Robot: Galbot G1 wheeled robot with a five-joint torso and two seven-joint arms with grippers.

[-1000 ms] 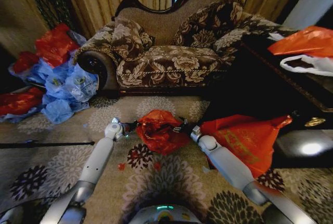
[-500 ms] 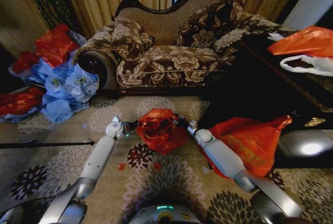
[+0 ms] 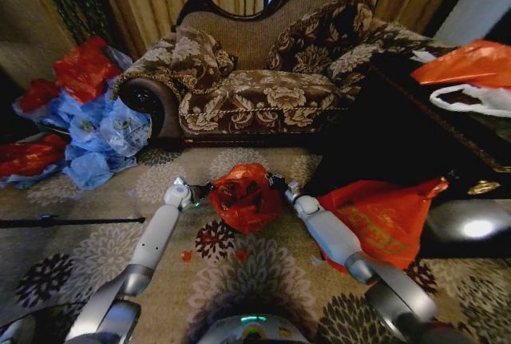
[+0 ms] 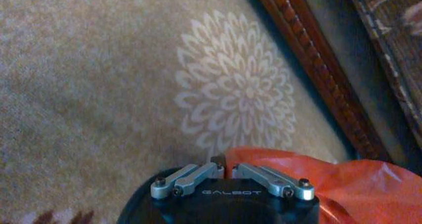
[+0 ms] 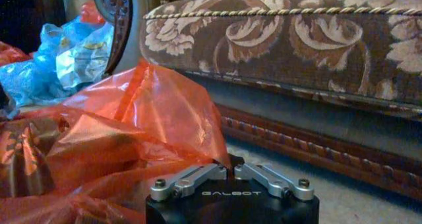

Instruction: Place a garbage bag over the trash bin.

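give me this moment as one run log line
left pincer: shut on garbage bag edge | right pincer: shut on opposite edge | bag: held open between both above carpet, before sofa

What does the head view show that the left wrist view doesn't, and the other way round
Head view alone: the whole sofa, the right gripper shut on the garbage bag, the larger orange bag and the blue and red bags. Left wrist view alone: a close look at the left gripper's fingers shut on the bag's edge, beside the sofa's carved wooden base. Both share the left gripper, the garbage bag and the flowered carpet.
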